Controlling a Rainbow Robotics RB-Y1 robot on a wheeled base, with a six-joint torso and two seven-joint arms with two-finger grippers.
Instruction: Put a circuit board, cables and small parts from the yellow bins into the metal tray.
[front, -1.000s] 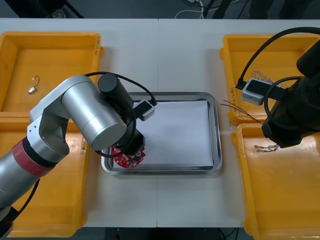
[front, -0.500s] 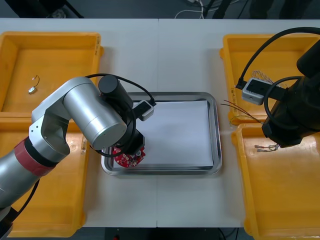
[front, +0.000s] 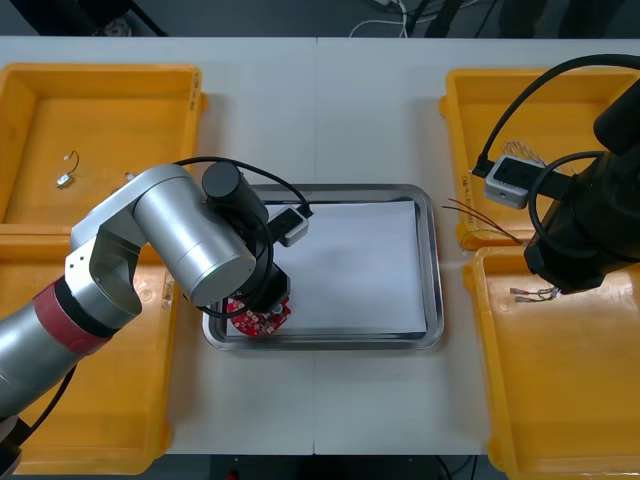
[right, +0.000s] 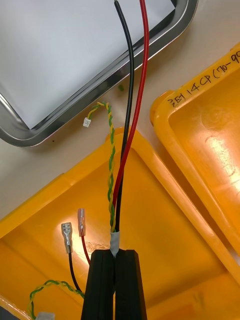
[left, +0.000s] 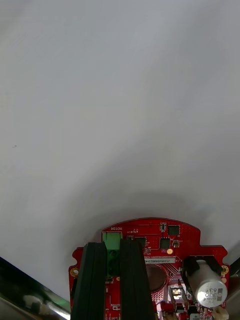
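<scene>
One circuit board sits at metal tray near-left corner, over its white liner. Left gripper is pinched on board's green connector. Right gripper, above near-right yellow bin, clamps cable bundle.

Left tool pinches red circuit board (over white tray floor).

The light table has one seam running from far edge to near edge. Beyond the far edge lies dark floor with pale cords.
</scene>
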